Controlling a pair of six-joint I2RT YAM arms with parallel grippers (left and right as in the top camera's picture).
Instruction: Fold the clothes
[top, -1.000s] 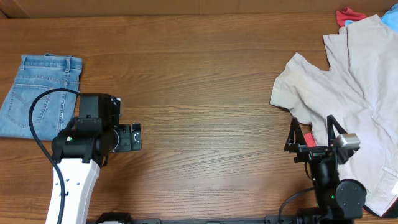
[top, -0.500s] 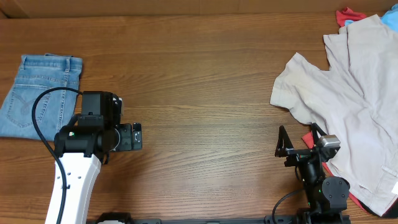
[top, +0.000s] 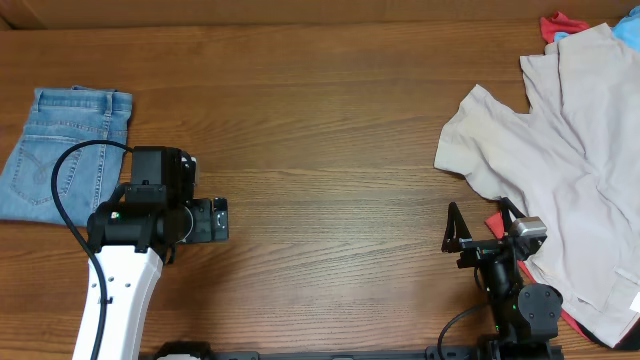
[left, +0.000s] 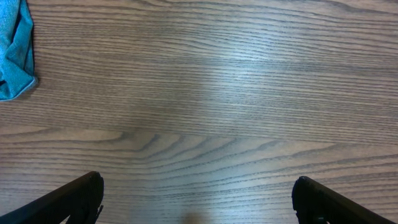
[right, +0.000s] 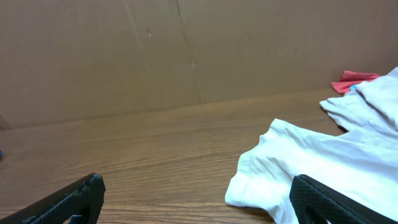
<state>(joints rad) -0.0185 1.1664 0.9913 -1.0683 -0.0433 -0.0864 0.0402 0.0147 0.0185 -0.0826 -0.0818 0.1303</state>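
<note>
From above, the jeans (top: 62, 150) lie folded flat at the far left edge of the wooden surface (top: 330, 140), back pocket up. The left arm (top: 118, 290) rises from the near edge as a white link and ends in a black wrist just beside the jeans' right side, not touching them. The right arm (top: 520, 305) stands low at the near edge. The right fingers (top: 452, 228) point away from that edge and are spread wide, empty, next to a beige garment (top: 560, 150) heaped on the right. A red cloth (top: 560, 22) peeks out at the far right corner.

In the left wrist view, the left fingers (left: 74, 198) are wide apart and hold nothing, aimed down at bare wood. A corner of the jeans shows at the upper left.

The right wrist view looks level across the surface toward a cardboard wall (right: 155, 50). The fingers are wide at both lower corners, with the beige garment lying ahead on the right.
</note>
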